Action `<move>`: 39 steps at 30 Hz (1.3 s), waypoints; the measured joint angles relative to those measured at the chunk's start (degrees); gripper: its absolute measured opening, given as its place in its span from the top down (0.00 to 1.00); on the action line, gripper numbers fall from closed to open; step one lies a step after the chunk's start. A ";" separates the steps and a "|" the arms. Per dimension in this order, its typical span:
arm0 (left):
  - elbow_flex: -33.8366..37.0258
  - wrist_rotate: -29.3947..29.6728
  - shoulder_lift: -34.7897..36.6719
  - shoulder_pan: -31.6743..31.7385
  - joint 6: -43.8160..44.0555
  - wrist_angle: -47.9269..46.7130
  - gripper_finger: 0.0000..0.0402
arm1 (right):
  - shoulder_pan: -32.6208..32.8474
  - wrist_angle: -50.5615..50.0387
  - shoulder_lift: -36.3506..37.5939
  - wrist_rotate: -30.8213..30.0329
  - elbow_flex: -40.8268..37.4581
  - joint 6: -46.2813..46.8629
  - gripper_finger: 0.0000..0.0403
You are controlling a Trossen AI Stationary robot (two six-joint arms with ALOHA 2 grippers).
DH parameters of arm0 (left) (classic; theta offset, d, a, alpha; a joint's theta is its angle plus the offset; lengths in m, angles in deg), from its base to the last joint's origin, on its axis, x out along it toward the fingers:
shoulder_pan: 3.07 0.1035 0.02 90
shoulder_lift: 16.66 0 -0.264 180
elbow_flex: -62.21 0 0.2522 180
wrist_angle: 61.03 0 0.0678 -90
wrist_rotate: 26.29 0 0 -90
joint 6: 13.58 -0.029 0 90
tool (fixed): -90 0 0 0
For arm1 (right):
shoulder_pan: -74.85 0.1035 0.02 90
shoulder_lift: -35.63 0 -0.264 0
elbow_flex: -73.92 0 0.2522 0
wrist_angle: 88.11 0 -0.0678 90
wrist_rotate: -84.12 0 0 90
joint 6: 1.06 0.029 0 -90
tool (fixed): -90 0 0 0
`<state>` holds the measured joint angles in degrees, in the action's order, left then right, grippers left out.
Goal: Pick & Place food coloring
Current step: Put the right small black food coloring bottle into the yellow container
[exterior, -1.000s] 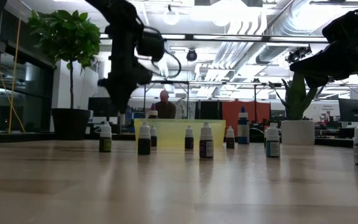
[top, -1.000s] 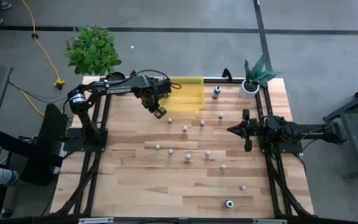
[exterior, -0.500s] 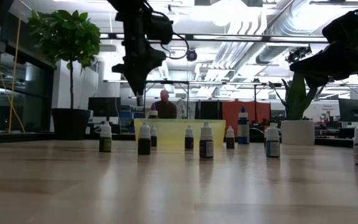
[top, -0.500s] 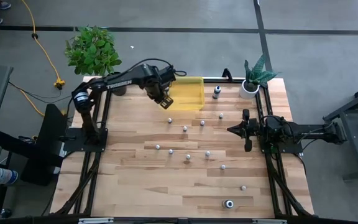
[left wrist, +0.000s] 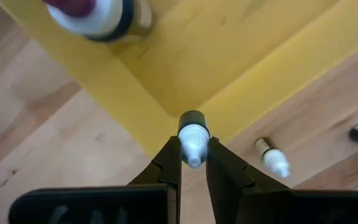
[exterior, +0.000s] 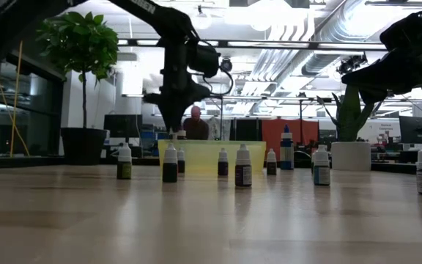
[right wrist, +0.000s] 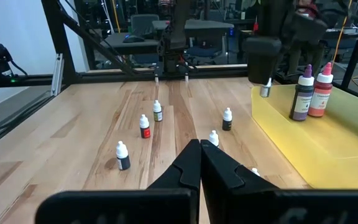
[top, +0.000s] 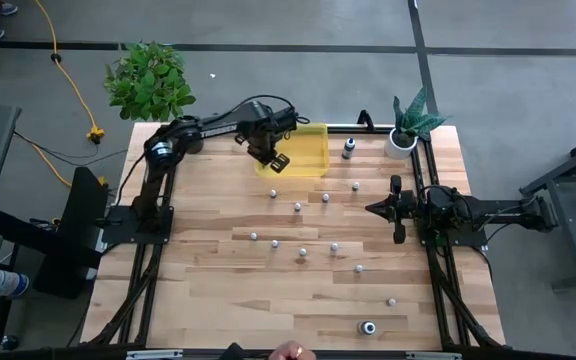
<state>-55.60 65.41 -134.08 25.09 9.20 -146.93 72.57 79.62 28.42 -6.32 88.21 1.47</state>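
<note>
We see a tiny white-capped food coloring bottle (left wrist: 192,135) pinched cap-first between the left gripper (left wrist: 192,163) fingers, hanging above the near corner of the yellow see-through plastic bin (top: 303,150), presumably so that it drops inside. The right gripper (top: 395,210) waits closed, empty (well apart, over the table's right side).

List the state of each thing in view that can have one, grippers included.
Left gripper: shut on a small bottle, above the bin's corner.
Small bottle: held by its white cap, off the table.
Right gripper: shut, empty, waiting at the table's right side.
Yellow bin: open-topped, two taller bottles standing upright inside.
Loose bottles: standing upright, scattered on the wooden table.
</note>
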 joint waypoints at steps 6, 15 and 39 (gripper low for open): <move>-0.07 0.72 -2.26 0.11 0.89 2.82 0.91 | 0.00 0.02 0.06 -0.02 -0.02 0.00 1.00; -0.04 1.78 -4.87 0.88 1.10 4.51 0.91 | 0.00 0.02 0.06 -0.01 0.00 0.00 1.00; 3.43 1.86 -5.68 2.25 1.75 8.86 0.91 | 0.01 0.02 0.06 -0.01 -0.01 0.00 1.00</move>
<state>-52.16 67.27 -139.75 27.34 10.95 -138.07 72.58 79.64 28.47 -6.33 88.20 1.47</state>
